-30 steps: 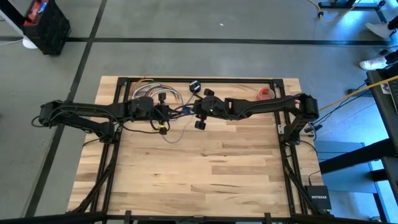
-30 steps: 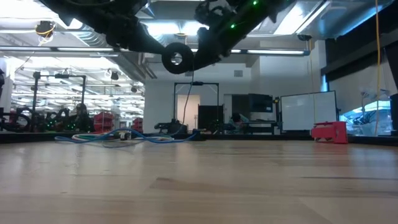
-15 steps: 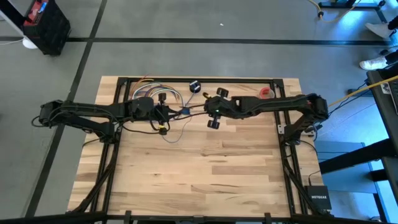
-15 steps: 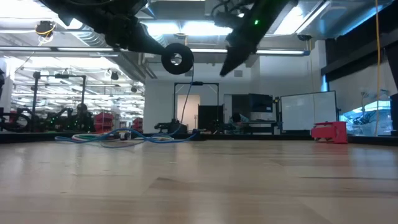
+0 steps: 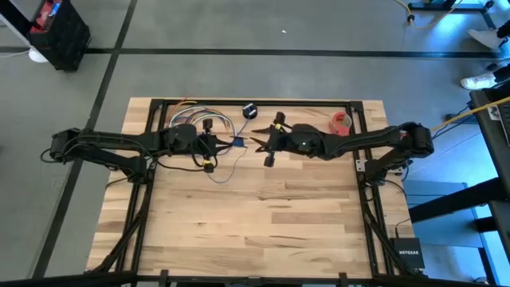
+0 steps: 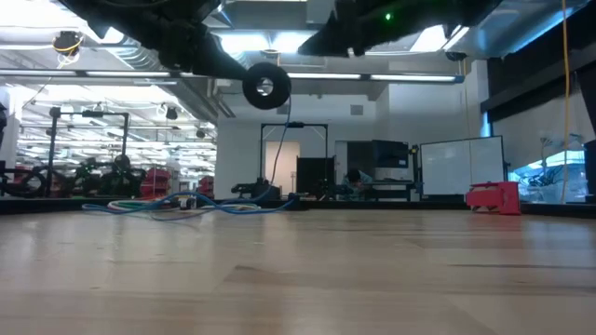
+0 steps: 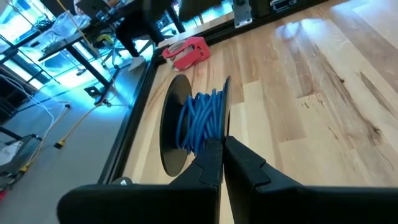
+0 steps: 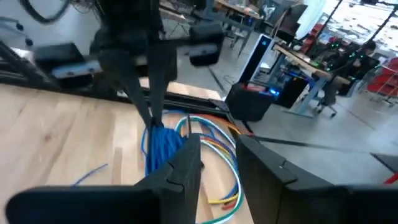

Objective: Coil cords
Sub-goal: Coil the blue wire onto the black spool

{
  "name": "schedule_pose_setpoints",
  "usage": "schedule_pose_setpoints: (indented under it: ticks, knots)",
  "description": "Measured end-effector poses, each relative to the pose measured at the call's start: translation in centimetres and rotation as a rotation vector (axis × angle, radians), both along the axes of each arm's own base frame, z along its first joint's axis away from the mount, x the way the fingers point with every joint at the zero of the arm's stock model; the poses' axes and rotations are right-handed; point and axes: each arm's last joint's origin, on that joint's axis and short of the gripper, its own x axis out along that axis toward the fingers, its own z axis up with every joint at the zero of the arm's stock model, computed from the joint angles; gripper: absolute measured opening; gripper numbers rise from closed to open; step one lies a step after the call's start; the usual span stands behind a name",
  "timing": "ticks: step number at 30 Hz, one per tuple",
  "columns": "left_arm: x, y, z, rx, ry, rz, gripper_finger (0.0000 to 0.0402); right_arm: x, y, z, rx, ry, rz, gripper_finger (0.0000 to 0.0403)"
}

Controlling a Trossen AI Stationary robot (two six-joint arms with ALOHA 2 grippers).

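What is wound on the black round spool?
Blue cord is wound around the middle of the spool, between its two black round sides. The left tool is shut on it and covers the lowest turns, so the cord's end is hidden.

Right gripper [image 8: 214, 165]: motion-blurred, fingertips running off frame. Spool [image 7: 186, 134]: lower rim hiding behind left gripper [image 7: 222, 163]. Cord [image 5: 223, 171]: too thin for tracing.

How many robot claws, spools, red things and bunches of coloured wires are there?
Claws: 2 (left claw shut on the spool, right claw open)
Spool of cord: 1
Red thing: 1
Bunch of coloured wires: 1
Total: 5
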Motion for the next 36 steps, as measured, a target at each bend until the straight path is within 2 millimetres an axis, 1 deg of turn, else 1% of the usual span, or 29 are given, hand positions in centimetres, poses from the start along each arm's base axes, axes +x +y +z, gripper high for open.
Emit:
schedule_pose_setpoints:
  ticks: [4, 8, 14, 21, 36]
  knots:
    - [0.1, -0.1, 0.1, 0.002, -0.014, -0.003, 0.0002, 0.5, -0.6, -1.4, 0.007, 0.034, -0.008, 0.0105]
    - [0.1, -0.3, 0.1, 0.002, -0.016, -0.013, 0.0002, 0.8, -0.6, -2.0, 0.011, 0.053, 0.002, 0.0105]
    - [0.1, -0.5, 0.1, 0.009, -0.014, -0.026, 0.0001, 0.9, -0.4, -1.8, 0.028, 0.026, 0.074, 0.0105]
    - [0.2, -1.1, 0.2, 0.03, -0.02, -0.059, 0.0002, 0.9, -0.3, -1.9, 0.033, 0.027, 0.086, 0.0105]
    - [0.5, -2.1, 1.0, 0.035, -0.099, -0.102, 0.0002, 1.0, -0.2, -1.8, 0.038, 0.025, 0.118, 0.0105]
